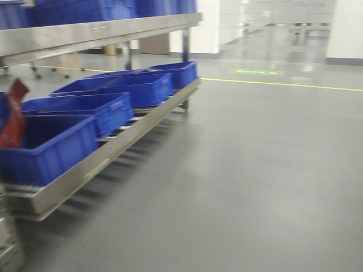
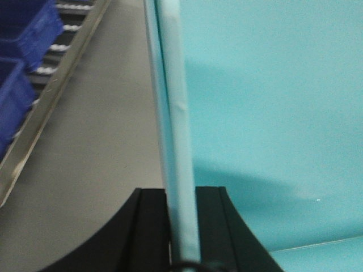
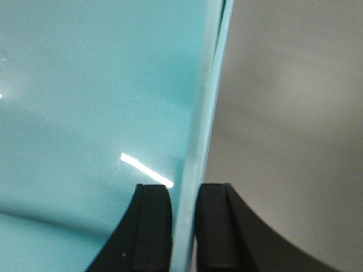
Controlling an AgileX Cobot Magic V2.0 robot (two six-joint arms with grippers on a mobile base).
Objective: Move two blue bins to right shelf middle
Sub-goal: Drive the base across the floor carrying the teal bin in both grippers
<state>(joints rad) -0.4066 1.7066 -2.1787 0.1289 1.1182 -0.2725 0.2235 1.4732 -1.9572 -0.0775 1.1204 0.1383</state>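
Bin (image 2: 272, 113), teal: left end effector (image 2: 181, 198) and right end effector (image 3: 184, 195) each pinch its wall.

Front view smeared by motion, nearest blue bin (image 1: 48, 148) cut by left edge, red thing (image 1: 14, 116) there unidentifiable, top-shelf bins (image 1: 85, 10) cropped above, pale bin (image 2: 272, 113) overfilling both wrist views, black fingers (image 2: 144, 226) cropped below.

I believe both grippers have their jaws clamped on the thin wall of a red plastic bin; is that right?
Not quite: it is a pale turquoise plastic bin, not a red one, as both wrist views show. The left gripper and the right gripper do each have their jaws clamped on its thin wall.
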